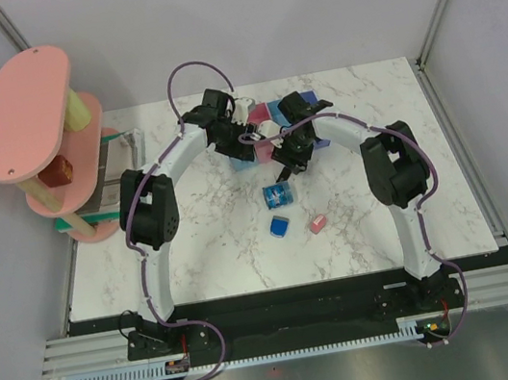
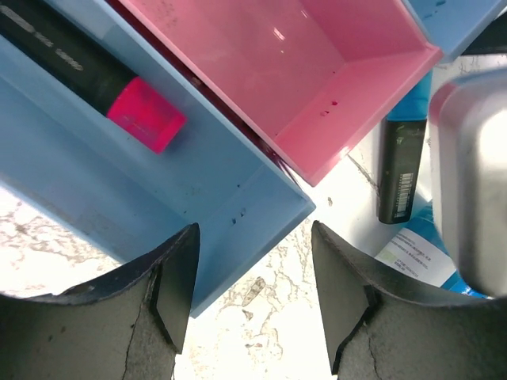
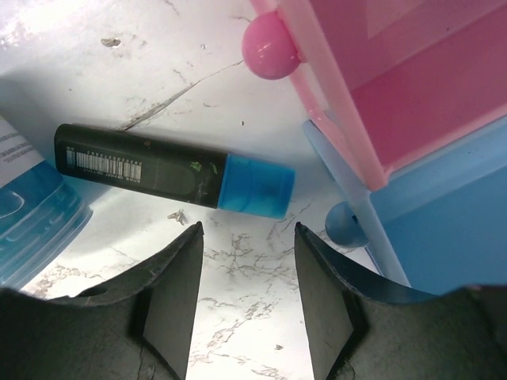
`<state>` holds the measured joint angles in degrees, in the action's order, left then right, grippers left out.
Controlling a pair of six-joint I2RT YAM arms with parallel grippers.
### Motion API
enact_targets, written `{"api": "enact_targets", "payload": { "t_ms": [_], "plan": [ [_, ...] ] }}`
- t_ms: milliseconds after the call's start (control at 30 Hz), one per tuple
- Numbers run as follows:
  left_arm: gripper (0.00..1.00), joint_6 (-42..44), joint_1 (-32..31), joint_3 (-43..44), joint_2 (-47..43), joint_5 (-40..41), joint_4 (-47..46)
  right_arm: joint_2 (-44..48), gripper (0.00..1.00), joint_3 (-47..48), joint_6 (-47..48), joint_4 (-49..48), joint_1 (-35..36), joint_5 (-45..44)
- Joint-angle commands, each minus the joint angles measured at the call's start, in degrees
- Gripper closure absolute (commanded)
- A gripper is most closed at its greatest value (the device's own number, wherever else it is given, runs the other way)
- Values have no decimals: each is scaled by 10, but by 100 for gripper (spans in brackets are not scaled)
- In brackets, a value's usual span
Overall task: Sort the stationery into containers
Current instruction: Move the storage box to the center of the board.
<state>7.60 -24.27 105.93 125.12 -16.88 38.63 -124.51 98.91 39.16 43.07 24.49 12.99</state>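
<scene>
Blue-capped black marker (image 3: 174, 176): flat on the tabletop (image 1: 205, 247), just in front of the bin row near the middle of the far edge. Long axis running toward the bins. Cap end nearest the pink bin (image 3: 412, 87), barcode end toward the blue roll (image 1: 277, 195). Not gripped.

Right gripper (image 3: 247, 301): jaws apart, nothing between them. Marker's blue cap in line with the gap and clear of the fingertips.

Pink-capped black marker (image 2: 87, 87): inside the light blue bin (image 2: 206, 214), lying along the bin floor, cap toward the end wall nearest the left gripper (image 2: 253, 301).

Left gripper: jaws apart and empty, end corner of that light blue bin in line with the gap.

Blue wedge block (image 1: 280, 228) and pink eraser (image 1: 317, 224): side by side but apart at mid-tabletop, nearer the near edge than the roll.

View differences:
- Pink-capped marker seen from the left wrist only.
- Pink ball foot (image 3: 272, 49) and blue ball foot (image 3: 344, 224) at the bins' lower corners seen from the right wrist only.
- Wedge block and eraser seen from the top only.
- Pink-capped marker hidden beneath the arms in the top view.
- Blue-capped marker present in both wrist views.
</scene>
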Motion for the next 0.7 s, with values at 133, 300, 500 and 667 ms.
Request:
{"api": "enact_targets", "payload": {
  "t_ms": [133,300,500,667],
  "plan": [
    [35,13,-7,60,-8,30,6,23,42,13,68,19,-1,-15],
    [35,6,-8,62,-36,-2,7,28,42,17,95,45,-1,5],
    [34,8,-7,39,-87,33,21,26,40,33,159,88,6,12],
    [35,14,-3,-19,-144,61,21,23,35,47,223,114,18,-9]
  ]
}}
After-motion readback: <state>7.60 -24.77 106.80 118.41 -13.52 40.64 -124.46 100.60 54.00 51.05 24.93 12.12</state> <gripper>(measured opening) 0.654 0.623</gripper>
